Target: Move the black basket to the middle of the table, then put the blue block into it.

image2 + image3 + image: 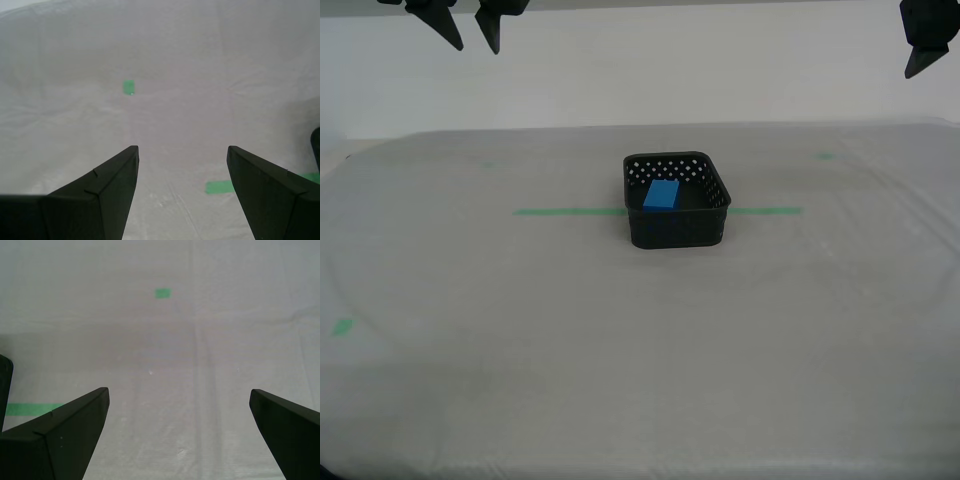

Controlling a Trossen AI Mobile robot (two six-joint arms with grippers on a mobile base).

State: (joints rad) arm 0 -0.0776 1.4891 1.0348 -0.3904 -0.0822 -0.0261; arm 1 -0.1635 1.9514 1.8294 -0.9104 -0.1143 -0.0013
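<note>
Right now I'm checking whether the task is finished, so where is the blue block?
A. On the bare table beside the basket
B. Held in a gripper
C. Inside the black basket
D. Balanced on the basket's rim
C. In the exterior view the blue block lies within the walls of the black basket, which sits on the green tape line; both wrist views show open, empty jaws.

This looks like a robot test lab rather than a home or shop. The wide counter (620, 380) is wrapped in whitish-grey translucent sheeting and marked with a long green tape line (570, 211) and small green tape marks (341, 326), like placement guides. Behind it stands a plain white wall (670, 70), bare and undecorated.
</note>
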